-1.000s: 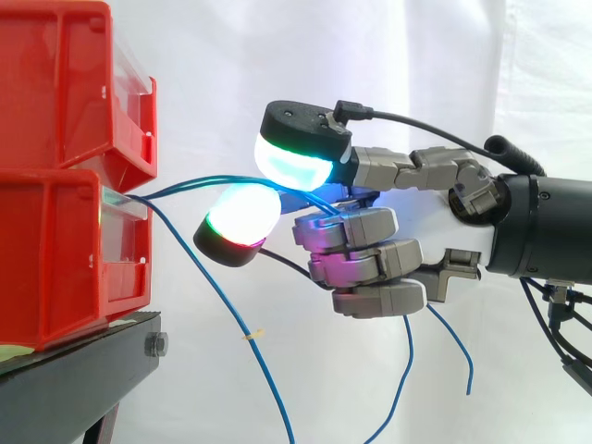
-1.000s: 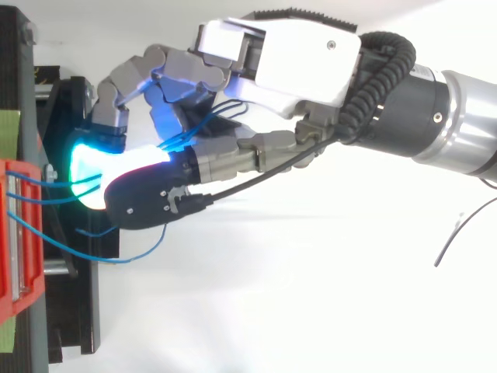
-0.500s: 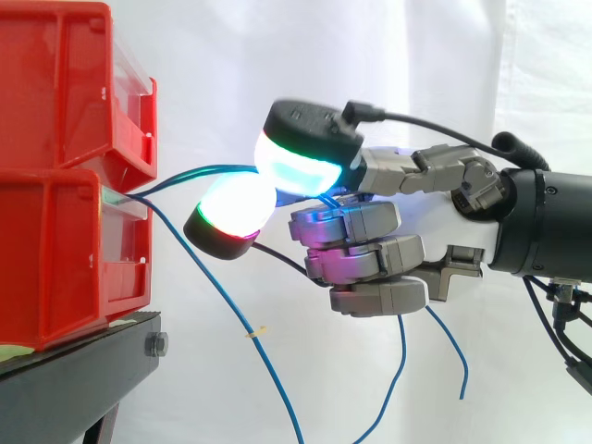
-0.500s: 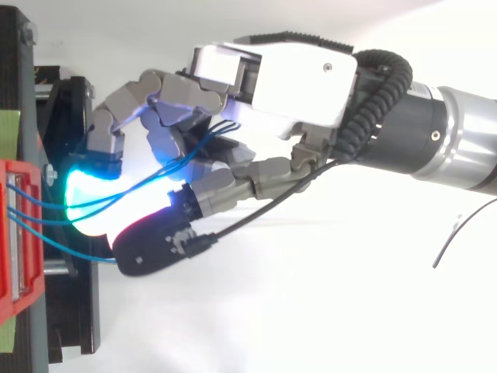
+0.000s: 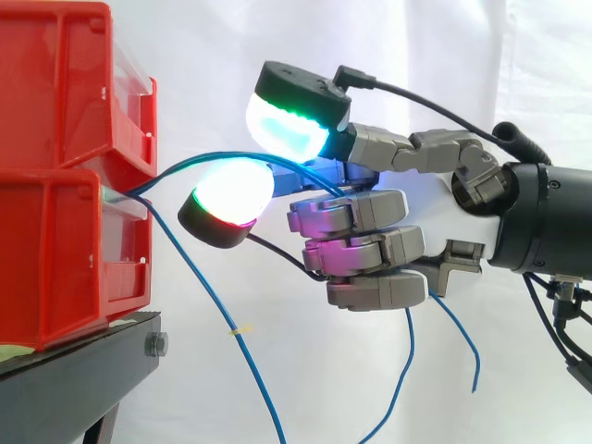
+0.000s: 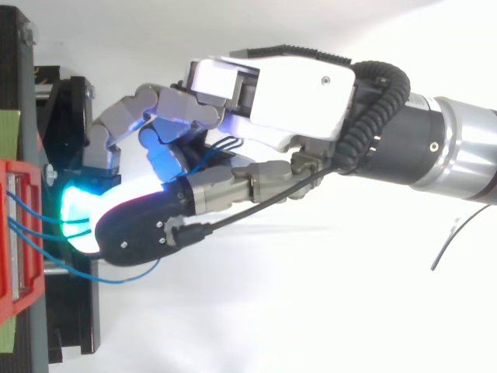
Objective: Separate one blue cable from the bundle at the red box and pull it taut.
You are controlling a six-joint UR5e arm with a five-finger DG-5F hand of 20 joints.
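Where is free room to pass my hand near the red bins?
Free: above the robot hand, beside the upper red bin. Crowded: between the lower red bin and the robot hand, where blue cables cross, and under it, where they hang.

This is looking like a robotics lab test rig rather than a home or shop. A white curtain [image 5: 416, 55] is hanging as a plain backdrop, red storage bins [image 5: 55, 250] are sitting stacked on a black metal stand [image 5: 74, 370], and an industrial robot arm [image 6: 443, 148] is reaching in.
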